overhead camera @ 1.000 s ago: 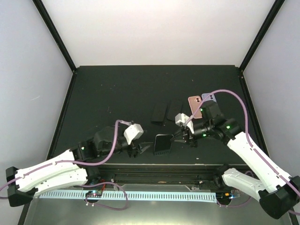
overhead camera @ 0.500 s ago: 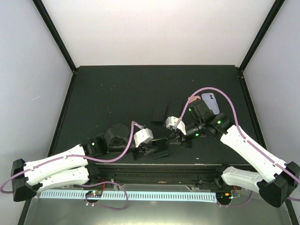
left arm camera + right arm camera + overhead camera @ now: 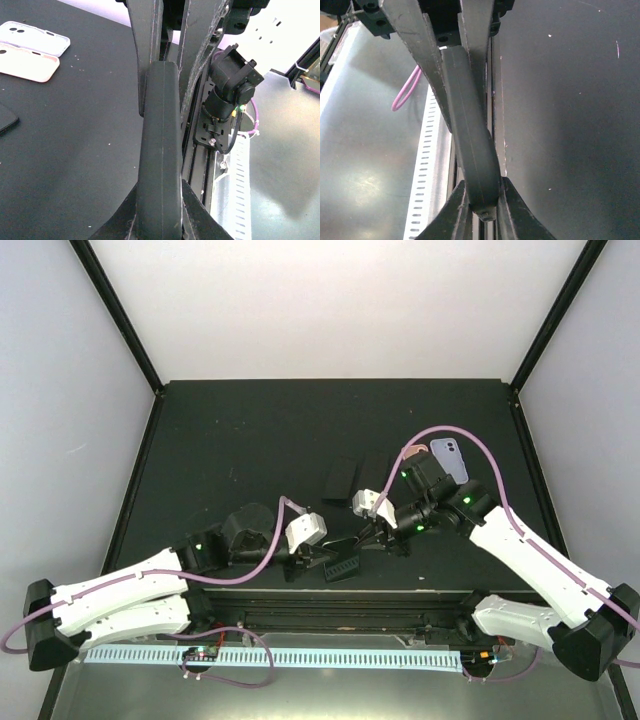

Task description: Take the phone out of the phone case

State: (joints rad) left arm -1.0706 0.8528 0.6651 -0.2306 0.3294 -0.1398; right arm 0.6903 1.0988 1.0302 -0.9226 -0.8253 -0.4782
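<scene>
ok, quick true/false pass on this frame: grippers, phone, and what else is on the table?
1. The left gripper and the right gripper are both shut on the cased phone. True.
2. The cased phone lies flat at the far edge of the table. False: it is held between the two grippers near the front edge.
3. A pink case and a pale case lie side by side on the table. True.
4. The right gripper hovers open above the pink case. False: it is clamped on the cased phone.
5. A dark flat item lies on the table beyond the cased phone. True.
</scene>
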